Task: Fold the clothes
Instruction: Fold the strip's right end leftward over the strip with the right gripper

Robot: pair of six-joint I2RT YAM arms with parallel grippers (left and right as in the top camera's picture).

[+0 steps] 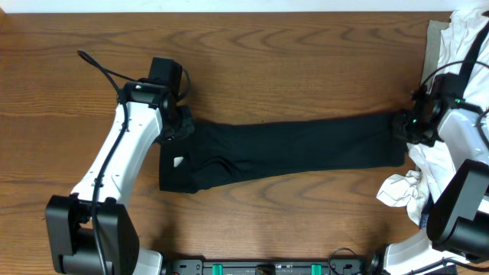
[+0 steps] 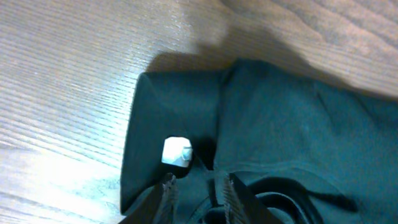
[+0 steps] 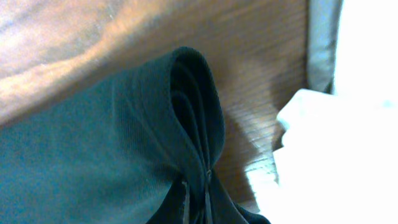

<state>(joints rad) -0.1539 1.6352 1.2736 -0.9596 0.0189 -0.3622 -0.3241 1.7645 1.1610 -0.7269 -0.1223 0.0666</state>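
Observation:
The clothes [image 1: 290, 149] are a long black garment stretched left to right across the wooden table. My left gripper [image 1: 180, 127] hovers over its left end. In the left wrist view the gripper [image 2: 197, 190] has its jaws a little apart, and flat dark cloth [image 2: 280, 124] shows in the gap. A small white tag [image 2: 176, 152] lies just ahead of the fingers [image 2: 166, 191]. My right gripper [image 1: 403, 126] is at the garment's right end. In the right wrist view it [image 3: 197, 186] is shut on a bunched, layered fold of the cloth [image 3: 186, 93].
A heap of white garments [image 1: 467, 42] lies along the right edge on a grey sheet [image 1: 434, 46], with more white cloth [image 1: 401, 191] beside the right arm and close by in the right wrist view [image 3: 348, 155]. A black cable [image 1: 99, 67] trails behind the left arm.

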